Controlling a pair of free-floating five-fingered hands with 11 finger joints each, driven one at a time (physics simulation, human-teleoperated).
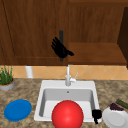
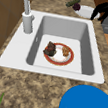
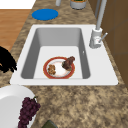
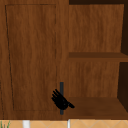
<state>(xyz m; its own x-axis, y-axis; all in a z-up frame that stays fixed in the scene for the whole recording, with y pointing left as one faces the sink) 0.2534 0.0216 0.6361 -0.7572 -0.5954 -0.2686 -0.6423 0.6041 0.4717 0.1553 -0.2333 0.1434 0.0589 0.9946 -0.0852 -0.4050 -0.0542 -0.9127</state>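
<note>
My left hand (image 1: 60,48) floats in front of the wall cabinet, right over the dark vertical handle (image 1: 61,35) of the closed left door (image 1: 35,30); its fingers are spread straight and its thumb points right. The upper view shows that hand (image 4: 61,101) on the handle (image 4: 61,86) too. My right hand (image 1: 96,114) hangs low at the sink's front right corner beside a white plate (image 1: 115,119), fingers drooping loosely and holding nothing. The same hand appears in the left side view (image 2: 102,9) and the right side view (image 3: 6,61).
A red-rimmed plate (image 2: 58,53) with food lies in the sink basin (image 2: 65,26); the front view shows a red ball hiding it. The white plate carries grapes (image 1: 116,107). A blue plate (image 1: 17,110), potted plant (image 1: 6,78), faucet (image 1: 68,76) and open shelves (image 1: 96,53) are nearby.
</note>
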